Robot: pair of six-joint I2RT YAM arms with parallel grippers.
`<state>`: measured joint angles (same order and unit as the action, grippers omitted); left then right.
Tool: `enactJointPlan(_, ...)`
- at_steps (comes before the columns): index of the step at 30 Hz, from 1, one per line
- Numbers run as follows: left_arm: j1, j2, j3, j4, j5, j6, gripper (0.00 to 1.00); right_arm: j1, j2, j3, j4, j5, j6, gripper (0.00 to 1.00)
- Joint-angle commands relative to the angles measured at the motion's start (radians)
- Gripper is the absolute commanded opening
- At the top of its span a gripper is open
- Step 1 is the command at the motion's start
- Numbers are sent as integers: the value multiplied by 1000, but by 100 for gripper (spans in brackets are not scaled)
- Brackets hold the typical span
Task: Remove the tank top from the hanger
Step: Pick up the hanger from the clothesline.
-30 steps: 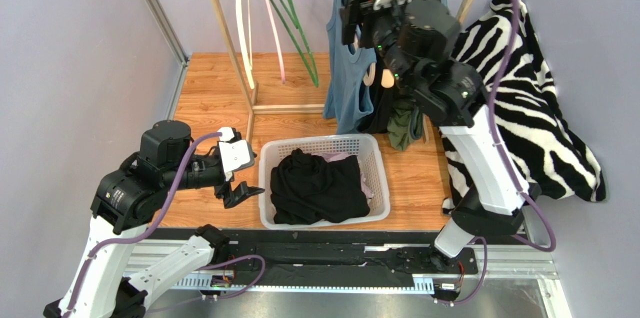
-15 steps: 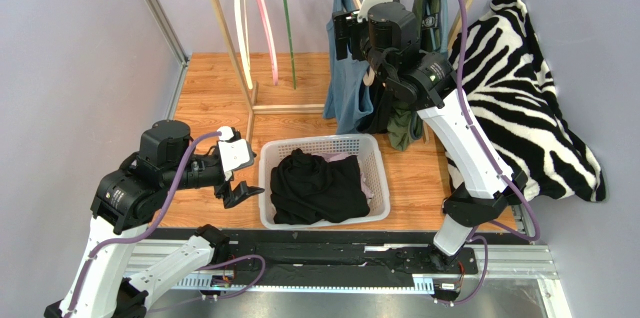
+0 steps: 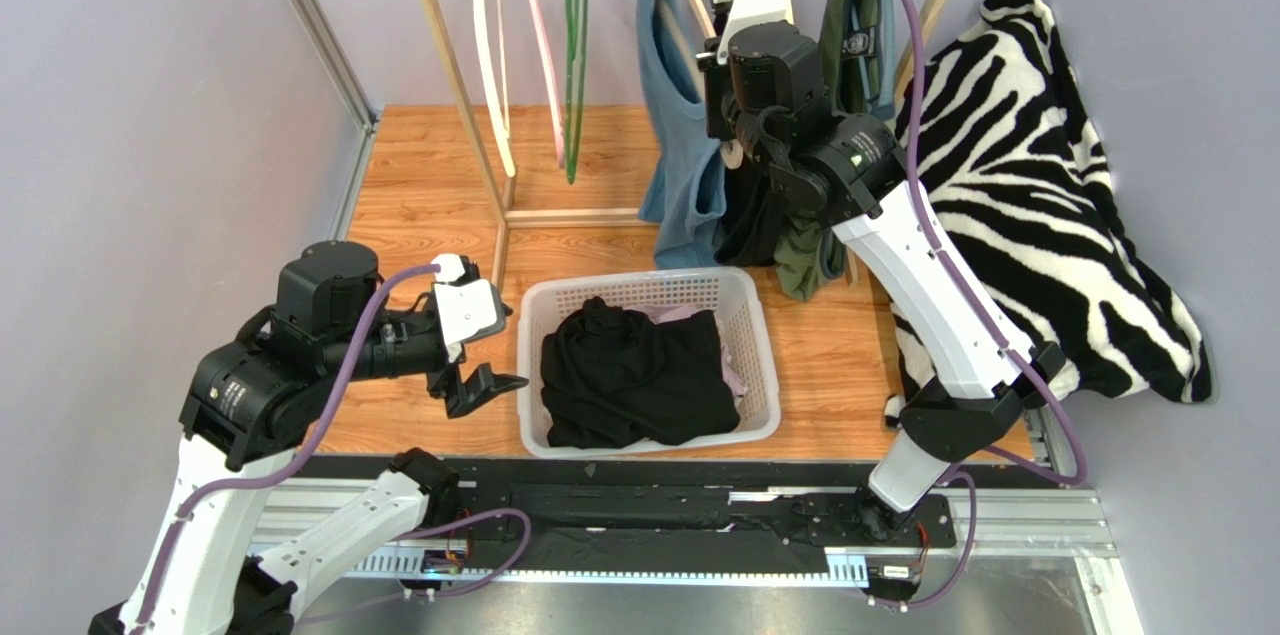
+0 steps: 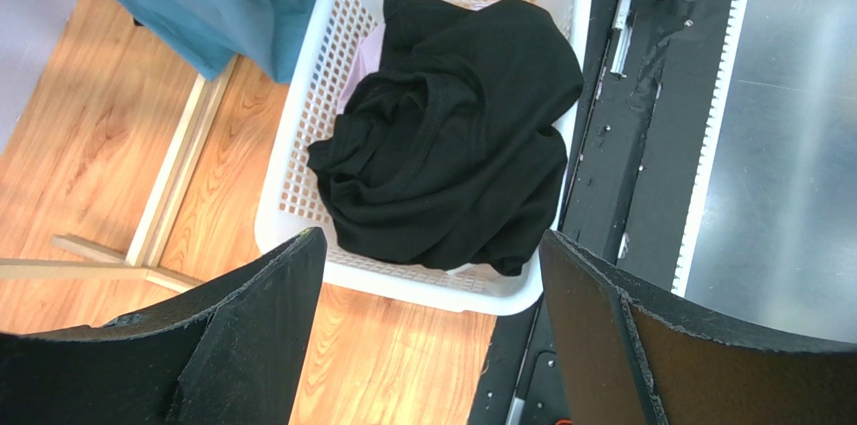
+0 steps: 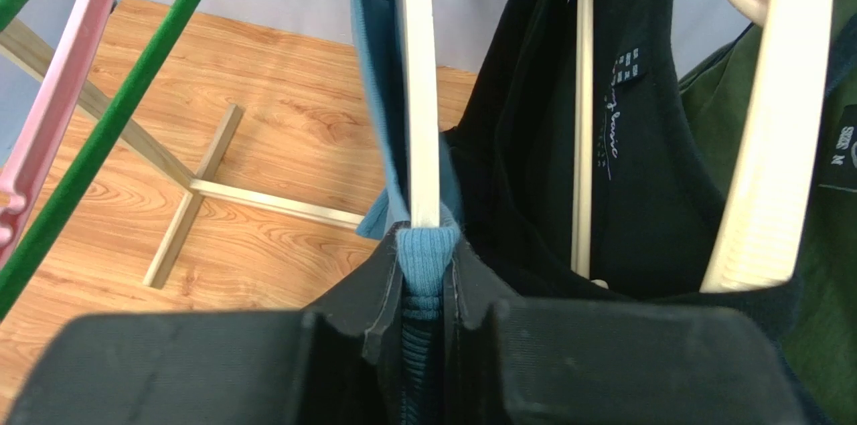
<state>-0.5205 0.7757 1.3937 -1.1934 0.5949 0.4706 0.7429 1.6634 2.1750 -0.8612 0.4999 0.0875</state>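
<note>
Here: blue tank top (image 3: 672, 155) hangs upper centre on its cream hanger (image 5: 417, 94), strap pinched tight in my right gripper (image 5: 422, 266). Label (image 5: 626, 69) on neighbouring black top (image 5: 654, 194): script, unreadable. My left gripper (image 4: 431, 244) spread wide, lower left, beside white basket (image 3: 646, 280).

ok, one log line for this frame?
phase: grasp | right pincer: shut on blue tank top strap at cream hanger | left pincer: open, near white basket | removal: not yet done

A robotics lab cell is shown. Grey panels (image 3: 150, 95) are framed by metal posts (image 3: 308, 17), and a clothes rack (image 3: 448, 50) is staged inside.
</note>
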Motion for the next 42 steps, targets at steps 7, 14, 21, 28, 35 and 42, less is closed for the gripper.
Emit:
enactJointPlan(7,10,-10,2,12,22,5,87,3,-33,8,149,34,-124,0)
enactJointPlan(14,10,-13,4,8,11,10,87,3,-99,-12,339,72,-184,0)
enactJointPlan(21,10,-12,1,9,13,13,88,4,-231,-222,350,55,-117,0)
enactJointPlan(28,10,-6,14,6,6,11,88,6,-353,-388,246,-29,-35,0)
enactJointPlan(35,16,4,25,11,23,3,88,4,-318,-328,211,-29,-28,0)
enactJointPlan(42,25,-3,28,3,20,5,88,3,-159,-121,235,-14,-32,0)
